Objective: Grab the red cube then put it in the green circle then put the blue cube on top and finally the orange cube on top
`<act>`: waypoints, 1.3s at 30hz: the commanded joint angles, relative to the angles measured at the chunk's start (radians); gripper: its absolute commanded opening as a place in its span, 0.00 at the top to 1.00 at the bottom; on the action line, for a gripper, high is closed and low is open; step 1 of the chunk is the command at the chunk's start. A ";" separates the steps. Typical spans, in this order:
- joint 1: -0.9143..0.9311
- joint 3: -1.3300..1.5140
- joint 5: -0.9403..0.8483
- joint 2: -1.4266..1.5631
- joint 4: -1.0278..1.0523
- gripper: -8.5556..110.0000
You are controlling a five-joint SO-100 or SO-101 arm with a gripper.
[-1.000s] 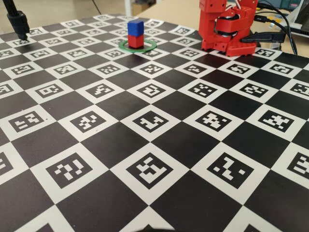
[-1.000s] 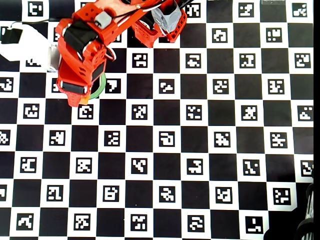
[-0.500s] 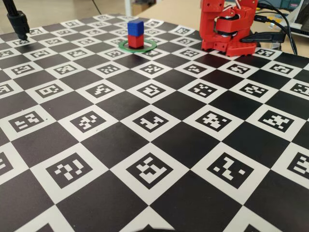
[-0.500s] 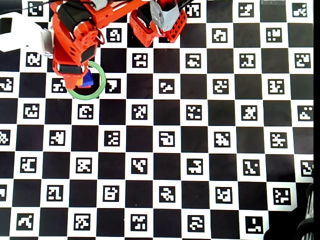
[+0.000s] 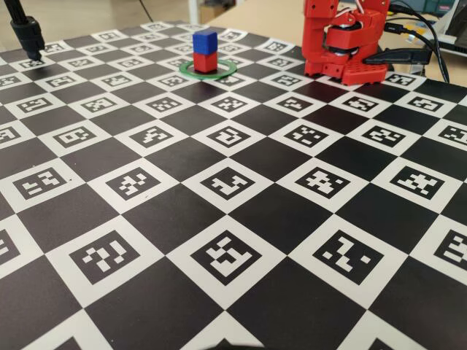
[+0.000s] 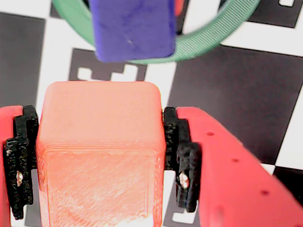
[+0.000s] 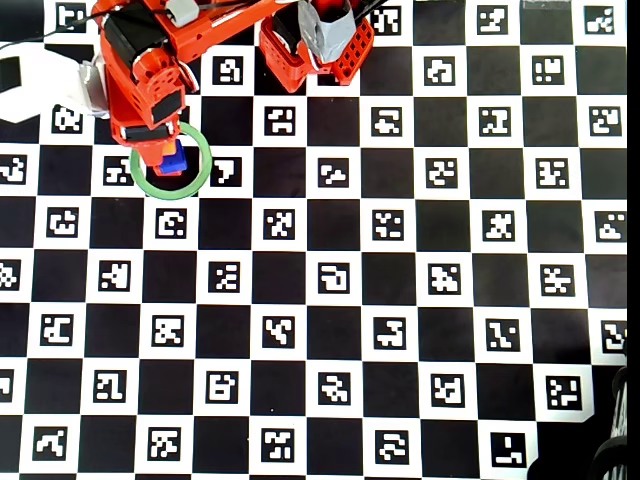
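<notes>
In the wrist view my gripper point(image 6: 100, 142) is shut on the orange cube point(image 6: 100, 161), with a black pad pressed against each side. Just ahead of it is the top of the blue cube point(image 6: 132, 26), inside the green circle point(image 6: 218, 34). A sliver of the red cube point(image 6: 178, 6) shows beside the blue one. In the fixed view the blue cube point(image 5: 205, 41) sits squarely on the red cube point(image 5: 205, 62) in the green circle point(image 5: 219, 73); the gripper is out of that frame. From overhead my gripper point(image 7: 158, 148) hangs over the circle's point(image 7: 190, 183) upper left rim, partly covering the blue cube point(image 7: 177, 164).
The red arm base point(image 5: 343, 51) stands at the back right of the checkered marker board point(image 5: 219, 219), with cables point(image 5: 419, 36) behind it. A black stand point(image 5: 29, 35) is at the back left. A white object point(image 7: 45, 80) lies by the arm in the overhead view.
In the overhead view the arm has drawn back toward the top edge, uncovering most of the green circle and part of the blue cube. The blue-on-red stack has not moved.
</notes>
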 commanded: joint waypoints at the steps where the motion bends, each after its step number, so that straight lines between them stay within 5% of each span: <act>1: 0.015 0.003 -0.015 0.078 0.023 0.89; 39: 0.021 0.100 0.078 0.009 -0.196 0.89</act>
